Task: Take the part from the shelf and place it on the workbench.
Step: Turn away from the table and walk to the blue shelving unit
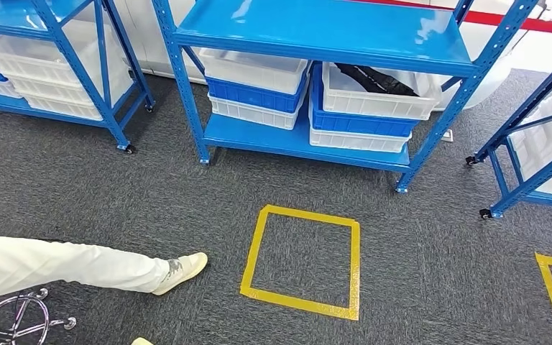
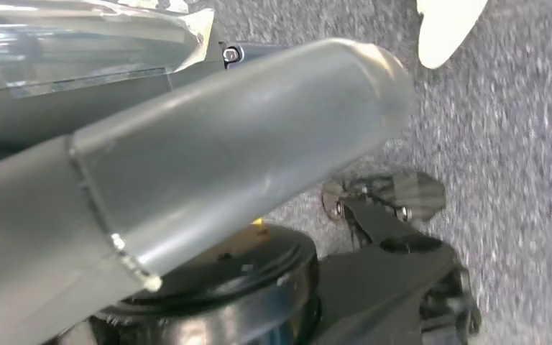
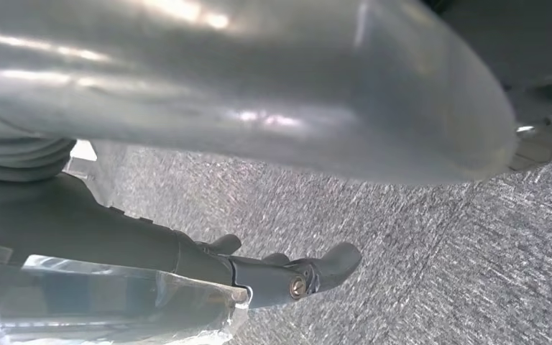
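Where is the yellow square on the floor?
In the head view, the yellow tape square lies on the grey carpet just in front of the middle blue shelf, right of a person's shoe.

Glossy blue metal shelf (image 1: 316,32), matt carpet (image 1: 417,244)

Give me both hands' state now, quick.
Left hand: cannot be told; clear crinkled plastic film lies beside it.
Right hand: cannot be told; its dark fingers lie along similar film.
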